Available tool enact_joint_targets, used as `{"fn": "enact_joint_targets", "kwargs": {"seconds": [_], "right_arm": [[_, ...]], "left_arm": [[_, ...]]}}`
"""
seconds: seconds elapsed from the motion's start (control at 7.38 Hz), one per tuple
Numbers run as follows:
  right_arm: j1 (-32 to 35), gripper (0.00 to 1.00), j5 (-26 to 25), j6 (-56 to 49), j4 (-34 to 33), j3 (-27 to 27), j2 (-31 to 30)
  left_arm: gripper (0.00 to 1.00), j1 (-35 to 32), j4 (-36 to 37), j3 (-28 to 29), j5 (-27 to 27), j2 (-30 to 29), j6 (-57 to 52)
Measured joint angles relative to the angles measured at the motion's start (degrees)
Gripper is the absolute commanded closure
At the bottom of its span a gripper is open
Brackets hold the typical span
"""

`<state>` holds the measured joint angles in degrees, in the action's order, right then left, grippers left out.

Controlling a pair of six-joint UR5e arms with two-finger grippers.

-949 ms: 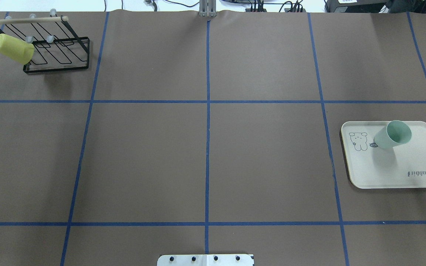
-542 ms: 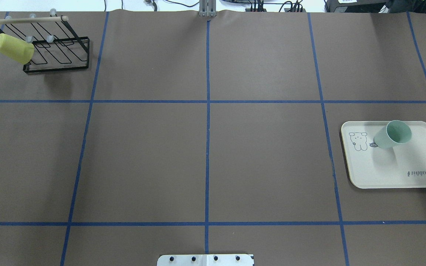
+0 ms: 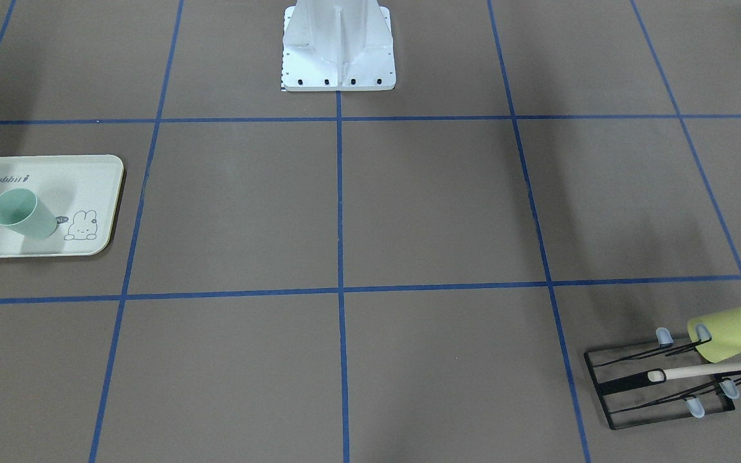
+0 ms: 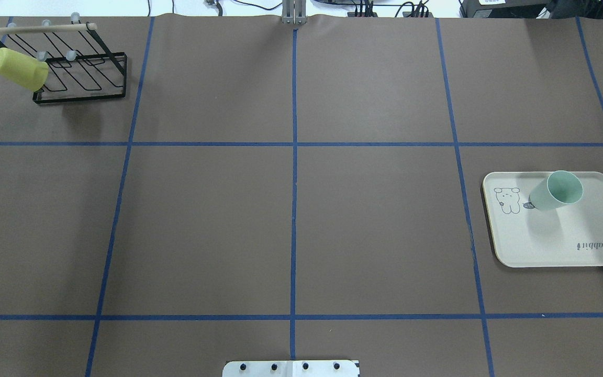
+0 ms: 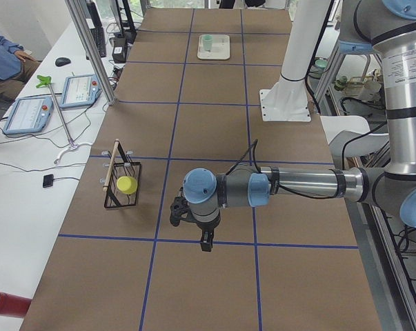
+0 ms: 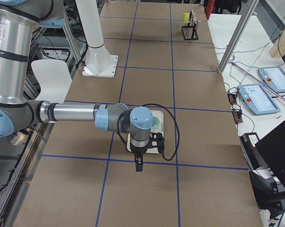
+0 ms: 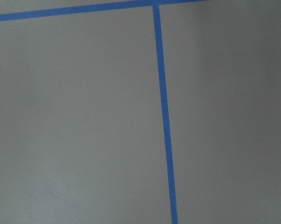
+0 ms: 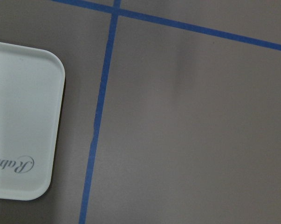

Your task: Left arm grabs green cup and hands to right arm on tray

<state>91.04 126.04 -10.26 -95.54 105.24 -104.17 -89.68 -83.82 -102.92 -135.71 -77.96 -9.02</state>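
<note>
The green cup (image 4: 555, 191) stands upright on the cream tray (image 4: 558, 246), near its bunny drawing; it also shows in the front view (image 3: 20, 214) on the tray (image 3: 87, 177). Nothing holds it. The left gripper (image 5: 206, 243) shows only in the exterior left view, high above the table's left end, and I cannot tell whether it is open or shut. The right gripper (image 6: 138, 165) shows only in the exterior right view, above the table beside the tray, and I cannot tell its state either. The right wrist view shows a tray corner (image 8: 19, 116).
A yellow-green cup (image 4: 19, 68) hangs on a black wire rack (image 4: 81, 78) at the far left corner. The robot's white base (image 3: 338, 45) stands at the table's near middle edge. Blue tape lines mark the brown table in a grid.
A black part of the right arm at the overhead view's right edge has withdrawn out of that view. The cup and tray have not moved.
</note>
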Motion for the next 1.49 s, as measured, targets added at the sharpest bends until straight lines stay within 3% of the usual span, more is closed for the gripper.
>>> {"fn": "enact_joint_targets", "kwargs": {"seconds": [1.49], "right_arm": [[0.63,0.00,2.10,0.24,0.00,-0.29,-0.65]], "left_arm": [[0.00,-1.28,0.10,-0.37,0.46,-1.17,0.36]]}}
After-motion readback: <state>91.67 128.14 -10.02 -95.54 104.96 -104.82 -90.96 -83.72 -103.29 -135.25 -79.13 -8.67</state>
